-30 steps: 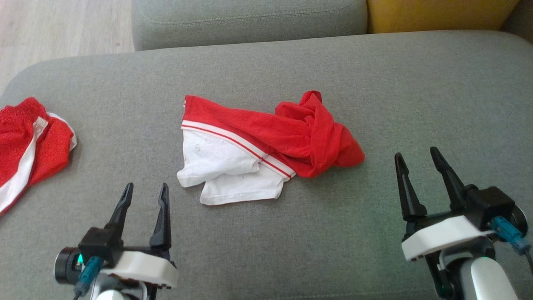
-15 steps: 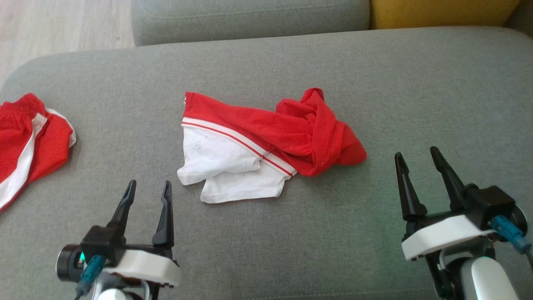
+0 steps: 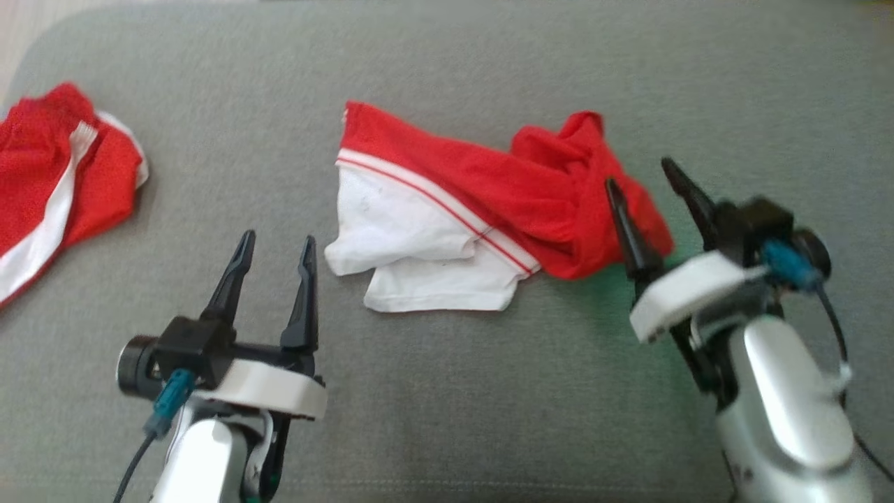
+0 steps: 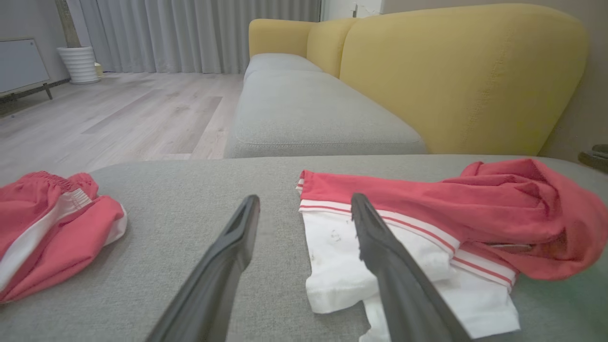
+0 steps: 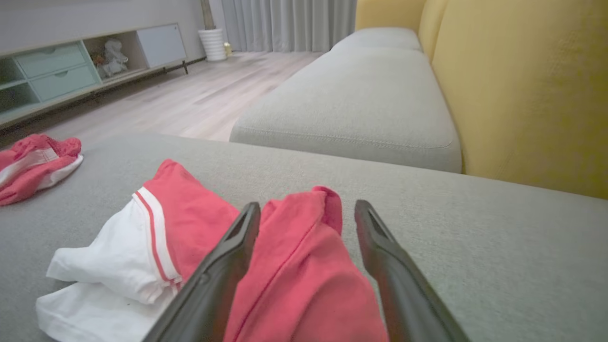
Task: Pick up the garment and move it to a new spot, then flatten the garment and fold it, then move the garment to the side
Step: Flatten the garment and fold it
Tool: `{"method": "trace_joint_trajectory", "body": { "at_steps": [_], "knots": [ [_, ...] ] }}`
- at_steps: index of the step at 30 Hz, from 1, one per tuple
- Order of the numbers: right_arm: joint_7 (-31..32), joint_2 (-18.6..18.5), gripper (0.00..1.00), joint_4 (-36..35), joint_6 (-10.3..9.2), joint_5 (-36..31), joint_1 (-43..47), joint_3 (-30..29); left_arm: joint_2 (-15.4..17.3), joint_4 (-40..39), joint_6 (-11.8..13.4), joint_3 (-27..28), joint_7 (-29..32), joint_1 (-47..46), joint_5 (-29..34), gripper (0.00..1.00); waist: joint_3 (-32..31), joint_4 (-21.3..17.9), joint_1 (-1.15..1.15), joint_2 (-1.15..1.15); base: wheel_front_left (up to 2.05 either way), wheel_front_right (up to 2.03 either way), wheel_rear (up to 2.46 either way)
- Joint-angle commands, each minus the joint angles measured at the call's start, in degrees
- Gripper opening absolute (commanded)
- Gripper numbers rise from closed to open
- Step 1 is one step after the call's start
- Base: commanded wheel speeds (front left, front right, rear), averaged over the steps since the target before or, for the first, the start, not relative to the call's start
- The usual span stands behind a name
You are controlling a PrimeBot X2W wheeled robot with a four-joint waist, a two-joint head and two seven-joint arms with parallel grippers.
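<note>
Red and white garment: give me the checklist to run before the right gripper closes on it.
1. Is the right gripper open: ok.
2. Does the garment have its bunched red end between that gripper's fingers, by the right wrist view: ok.
3. Are those fingers low enough to touch cloth: not yet.
4. Is the left gripper open and apart from the garment: ok.
5. Does the second red garment lie well apart, at the left: ok.
</note>
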Motion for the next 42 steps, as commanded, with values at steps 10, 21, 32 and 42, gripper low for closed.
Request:
{"method": "trace_joint_trajectory", "body": {
  "at_steps": [10, 21, 32, 42],
  "knots": [
    [8.8, -1.5, 0.33, 9.1, 0.43, 2.6, -10.4, 2.3, -0.9, 0.8, -0.4, 0.7, -1.2, -4.4, -0.1, 1.00, 3.2, 2.6, 0.00, 0.00, 0.00, 0.00, 0.00],
    [4.0, 1.2, 0.00, 5.9, 0.43, 8.9, -5.2, -8.6, -1.2, 0.2, -0.6, 1.1, -1.3, -4.7, 0.3, 1.00, 3.2, 0.2, 0.00, 0.00, 0.00, 0.00, 0.00],
    [-3.3, 1.9, 1.00, 11.0, 0.43, 19.7, 3.8, -13.4, -1.2, 0.2, -0.8, 1.8, -1.3, -4.1, 0.6, 1.00, 2.8, -1.2, 0.00, 0.00, 0.00, 0.00, 0.00],
    [-10.0, 1.9, 1.00, 3.8, 0.43, 11.0, 5.5, -14.9, -0.3, -0.1, -0.2, 3.2, -1.3, -2.9, 0.7, 1.00, 1.2, -2.7, 0.00, 0.00, 0.00, 0.00, 0.00]
  ]
}}
